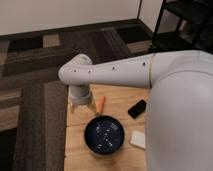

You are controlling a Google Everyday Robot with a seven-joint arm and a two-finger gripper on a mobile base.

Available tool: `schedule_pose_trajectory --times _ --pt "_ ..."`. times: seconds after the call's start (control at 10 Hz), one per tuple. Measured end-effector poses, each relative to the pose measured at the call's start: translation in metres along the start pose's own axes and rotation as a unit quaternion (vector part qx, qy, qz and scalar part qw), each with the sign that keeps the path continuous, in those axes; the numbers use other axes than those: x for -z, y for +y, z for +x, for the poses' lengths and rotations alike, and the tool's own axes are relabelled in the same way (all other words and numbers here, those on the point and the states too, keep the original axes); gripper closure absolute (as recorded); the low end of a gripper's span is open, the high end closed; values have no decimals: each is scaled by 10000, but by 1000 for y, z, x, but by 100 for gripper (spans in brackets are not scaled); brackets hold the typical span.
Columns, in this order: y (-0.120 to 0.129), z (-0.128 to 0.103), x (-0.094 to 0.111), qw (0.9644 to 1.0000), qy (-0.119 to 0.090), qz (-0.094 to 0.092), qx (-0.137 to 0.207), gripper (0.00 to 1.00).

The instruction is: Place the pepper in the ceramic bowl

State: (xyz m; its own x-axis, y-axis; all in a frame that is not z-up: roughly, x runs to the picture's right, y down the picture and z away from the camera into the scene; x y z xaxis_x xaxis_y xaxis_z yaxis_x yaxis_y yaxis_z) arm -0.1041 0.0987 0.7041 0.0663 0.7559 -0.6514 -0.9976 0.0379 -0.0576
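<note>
Our gripper point(83, 106) hangs beneath the white arm's wrist, low over the far left part of the wooden table point(119, 99); it is partly open. Just beside it, on the right in our view, the orange-red pepper point(100, 104) lies on the wood, outside the dark blue ceramic bowl point(88, 131). A black phone point(137, 108) and a white block point(138, 139) lie right of the bowl.

The white arm point(120, 71) reaches leftward from the bulky body point(180, 105) on the right and bends at a rounded elbow point(74, 71) directly above the gripper. Below that bend the short wrist point(80, 93) drops straight down. The gripper point(83, 107) hangs under it, pointing downward, low and well left of the body.
</note>
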Motion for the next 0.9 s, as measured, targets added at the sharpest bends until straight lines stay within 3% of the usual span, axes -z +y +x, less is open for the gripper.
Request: schedule_pose_trajectory --times 0.5,0.9 --pt "-20 -11 -1 9989 -117 -249 -389 35" --pt "-46 -28 -8 9973 -233 -309 -626 35"
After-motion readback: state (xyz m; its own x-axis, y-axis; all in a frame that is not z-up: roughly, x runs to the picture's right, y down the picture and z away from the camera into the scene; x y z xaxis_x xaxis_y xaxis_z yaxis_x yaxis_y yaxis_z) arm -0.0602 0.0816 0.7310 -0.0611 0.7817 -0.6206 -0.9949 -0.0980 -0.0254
